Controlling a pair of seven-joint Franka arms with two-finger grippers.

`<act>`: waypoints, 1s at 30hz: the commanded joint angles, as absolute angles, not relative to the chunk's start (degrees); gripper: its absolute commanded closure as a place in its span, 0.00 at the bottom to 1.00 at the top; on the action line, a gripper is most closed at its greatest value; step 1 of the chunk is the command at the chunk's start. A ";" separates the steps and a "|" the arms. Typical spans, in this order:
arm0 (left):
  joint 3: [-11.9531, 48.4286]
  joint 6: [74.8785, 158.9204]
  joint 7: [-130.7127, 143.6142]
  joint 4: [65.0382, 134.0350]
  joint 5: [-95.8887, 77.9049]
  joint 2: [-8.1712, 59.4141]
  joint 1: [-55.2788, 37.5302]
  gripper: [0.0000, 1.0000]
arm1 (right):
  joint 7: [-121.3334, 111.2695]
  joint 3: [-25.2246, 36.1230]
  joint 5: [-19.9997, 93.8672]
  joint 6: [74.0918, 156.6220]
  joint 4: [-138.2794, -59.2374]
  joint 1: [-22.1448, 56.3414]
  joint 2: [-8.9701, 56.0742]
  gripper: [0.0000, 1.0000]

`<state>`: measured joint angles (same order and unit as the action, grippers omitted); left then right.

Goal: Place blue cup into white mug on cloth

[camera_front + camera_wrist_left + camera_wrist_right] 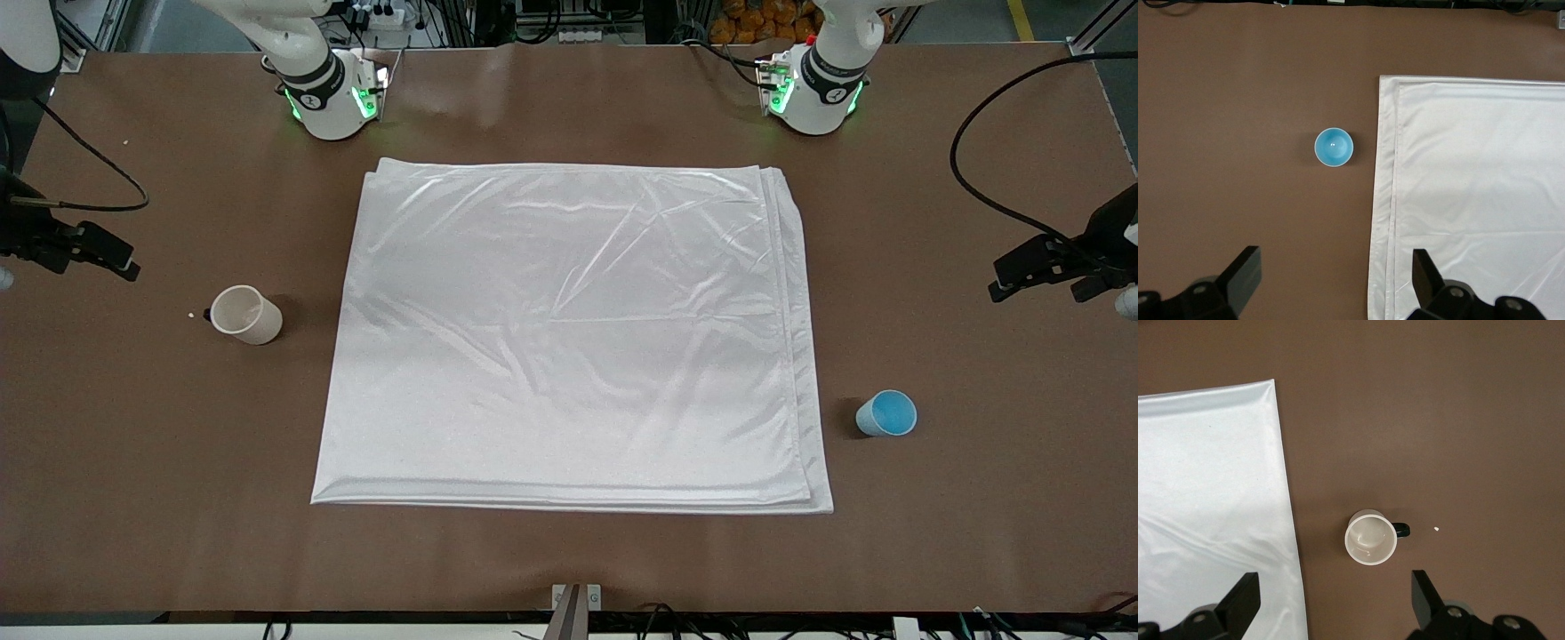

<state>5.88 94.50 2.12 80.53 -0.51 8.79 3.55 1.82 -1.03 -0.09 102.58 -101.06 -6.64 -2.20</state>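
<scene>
The white cloth (569, 338) lies flat in the middle of the brown table. The white mug (246, 315) stands upright on the bare table beside the cloth, toward the right arm's end, with its black handle pointing away from the cloth. The blue cup (886, 413) stands upright on the bare table beside the cloth, toward the left arm's end. My left gripper (1335, 267) is open and empty, high over the table beside the cloth's edge (1388, 200); the cup (1333, 147) is apart from it. My right gripper (1335, 587) is open and empty, high over the table near the mug (1371, 537).
The arm bases (333, 98) (813, 89) stand by the cloth's edge farthest from the front camera. A black cable (978, 178) loops over the table at the left arm's end. A small white crumb (191, 316) lies by the mug.
</scene>
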 commanded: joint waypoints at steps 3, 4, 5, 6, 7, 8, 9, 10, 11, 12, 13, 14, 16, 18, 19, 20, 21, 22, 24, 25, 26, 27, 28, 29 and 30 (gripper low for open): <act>5.89 93.87 2.81 80.33 -1.23 8.44 3.60 0.00 | 1.49 -1.23 -0.44 102.92 -101.43 -7.12 -2.90 0.00; 5.98 93.87 2.81 80.33 -1.32 8.44 3.60 0.00 | 1.49 -1.23 -0.44 102.92 -101.34 -7.12 -2.81 0.00; 5.89 93.87 2.73 80.33 -1.32 8.52 3.69 0.00 | 1.49 -1.23 -0.44 102.83 -101.16 -7.12 -2.81 0.00; 5.89 93.87 2.64 80.33 -1.32 8.53 3.69 0.00 | 1.49 -1.23 -0.44 102.83 -101.08 -7.12 -2.81 0.00; 5.89 93.87 2.64 80.33 -1.23 8.53 3.78 0.00 | 1.49 -1.23 -0.44 102.83 -101.07 -7.12 -2.81 0.00; 5.89 93.87 2.46 80.33 -1.23 8.61 3.78 0.00 | 1.49 -1.23 -0.44 102.83 -101.07 -7.12 -2.81 0.00; 5.89 93.87 2.03 80.42 -1.23 8.70 3.87 0.00 | 1.49 -1.23 -0.44 102.83 -101.07 -7.12 -2.81 0.00; 5.89 93.87 1.50 80.77 -1.32 8.79 3.87 0.00 | 1.41 -1.23 -0.44 102.83 -101.07 -7.12 -2.73 0.00; 5.89 93.87 1.15 81.03 -1.32 8.79 3.95 0.00 | 1.41 -1.23 -0.44 102.83 -101.07 -7.21 -2.72 0.00; 5.89 93.87 0.97 81.47 -1.32 8.88 3.87 0.00 | 1.41 -1.23 -0.35 102.83 -101.07 -7.29 -2.72 0.00; 5.89 93.87 1.05 81.82 -1.32 9.14 3.87 0.00 | 1.32 -1.23 -0.35 102.83 -101.16 -7.29 -2.72 0.00; 5.80 93.87 0.97 81.91 -1.32 9.31 3.87 0.00 | 1.32 -1.14 -0.35 102.83 -101.25 -7.38 -2.72 0.00; 5.80 93.95 0.97 81.83 -1.23 10.10 3.95 0.00 | 1.32 -1.14 -0.44 102.66 -101.42 -7.47 -2.72 0.00; 5.80 94.04 0.97 81.74 -1.14 10.37 4.04 0.00 | 0.79 -1.14 -0.35 102.66 -101.60 -8.17 -2.64 0.00; 5.80 94.30 0.97 81.83 -1.06 10.46 4.22 0.00 | 0.09 -1.14 -0.44 102.66 -101.60 -8.43 -2.55 0.00; 5.80 94.48 0.97 81.83 -0.71 10.81 4.31 0.00 | -0.96 -1.14 -0.35 102.83 -101.60 -8.52 -2.37 0.00; 5.80 94.83 0.97 81.83 0.08 11.59 4.31 0.00 | -2.01 -1.14 -0.35 103.01 -101.60 -8.70 -2.11 0.00; 5.80 95.18 1.05 81.83 1.13 12.30 4.22 0.00 | -2.98 -1.06 -0.35 103.09 -101.60 -8.96 -1.94 0.00; 5.89 96.76 1.05 82.18 3.59 13.27 3.87 0.00 | -4.56 -1.06 -0.35 103.27 -101.60 -9.75 -1.41 0.00; 5.89 97.46 1.05 82.44 4.39 13.62 3.78 0.00 | -5.18 -1.14 -0.44 103.36 -101.60 -9.93 -1.23 0.00; 5.98 98.51 1.05 83.05 4.92 14.15 3.78 0.00 | -5.97 -1.14 -0.44 103.45 -101.60 -10.02 -1.06 0.00; 5.98 99.83 1.05 83.93 5.01 14.41 3.87 0.00 | -6.85 -1.06 -0.44 103.45 -101.69 -10.11 -0.88 0.00; 5.98 101.58 1.05 85.24 5.10 14.41 3.95 0.00 | -7.81 -1.05 -0.44 103.53 -101.69 -10.37 -0.70 0.00; 5.98 103.60 0.97 86.73 5.10 14.41 4.13 0.00 | -8.61 -1.05 -0.44 103.54 -101.69 -10.72 -0.44 0.00; 5.98 105.71 0.97 88.31 5.10 14.41 4.22 0.00 | -9.22 -1.05 -0.53 103.54 -101.69 -10.90 -0.09 0.00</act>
